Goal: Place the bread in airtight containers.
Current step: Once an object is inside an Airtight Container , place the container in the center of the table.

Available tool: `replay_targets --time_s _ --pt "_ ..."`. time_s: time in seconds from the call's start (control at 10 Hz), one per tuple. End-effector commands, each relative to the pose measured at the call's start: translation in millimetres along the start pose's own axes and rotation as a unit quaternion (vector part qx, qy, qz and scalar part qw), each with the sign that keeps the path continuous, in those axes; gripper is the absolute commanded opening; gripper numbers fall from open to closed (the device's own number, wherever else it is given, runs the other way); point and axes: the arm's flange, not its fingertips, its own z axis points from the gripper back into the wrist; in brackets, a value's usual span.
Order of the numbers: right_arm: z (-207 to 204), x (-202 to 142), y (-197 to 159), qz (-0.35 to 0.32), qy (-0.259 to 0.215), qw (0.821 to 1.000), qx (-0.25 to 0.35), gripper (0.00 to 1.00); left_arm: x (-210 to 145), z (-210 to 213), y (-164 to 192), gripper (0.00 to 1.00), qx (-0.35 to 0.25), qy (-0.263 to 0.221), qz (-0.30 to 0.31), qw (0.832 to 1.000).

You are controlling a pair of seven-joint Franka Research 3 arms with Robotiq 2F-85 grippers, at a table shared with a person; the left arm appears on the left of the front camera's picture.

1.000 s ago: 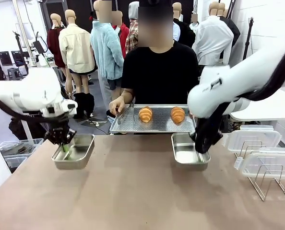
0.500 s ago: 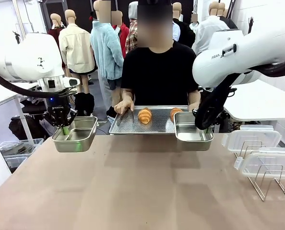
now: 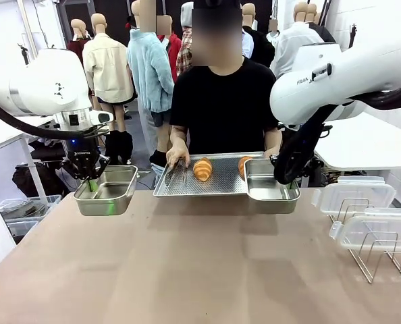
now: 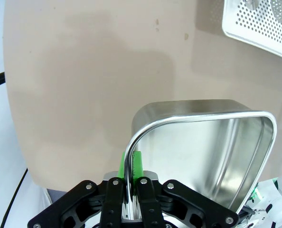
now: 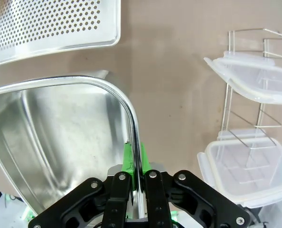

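The near part of the brown counter (image 3: pixel 200 270) lies bare toward 6 o'clock. At about 4 o'clock a wire rack (image 3: pixel 383 260) stands with two clear, white-rimmed lids (image 3: pixel 352 196) propped in it, one behind the other. Farther in, at about 10 o'clock, the left hand (image 3: pixel 90 183) points down and pinches the left rim of the left tub (image 3: pixel 107 192). The left wrist view shows its green pads (image 4: pixel 137 164) pressed onto that thin steel wall, one inside and one outside, with the tub raised above the counter. At about 1 o'clock the right hand (image 3: pixel 281 177) pinches the rim of the right tub (image 3: pixel 271 190) the same way, its pads (image 5: pixel 127 159) clamped on the wall. Both tubs are open and shiny inside, with no bread in them. Behind and between them, at 12 o'clock, a perforated steel tray (image 3: pixel 187 182) carries the bread. The left roll (image 3: pixel 202 169) sits near the tray's middle, and the right roll (image 3: pixel 244 165) is partly hidden behind the right tub's wall. A person (image 3: pixel 224 101) in a black shirt stands beyond, gripping the tray at both ends.
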Motion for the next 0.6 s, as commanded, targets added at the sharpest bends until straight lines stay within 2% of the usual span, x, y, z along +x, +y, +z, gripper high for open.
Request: replay_targets --time_s 0.0,0.5 --pt "-2.1 -1.3 -0.4 0.002 -0.011 1.0 0.001 0.0 -3.1 3.8 1.8 0.0 0.0 -0.004 -0.003 1.0" --pt "-2.1 -1.3 -0.4 0.002 -0.011 1.0 0.001 0.0 -3.1 3.8 1.8 0.0 0.0 -0.004 -0.003 1.0"
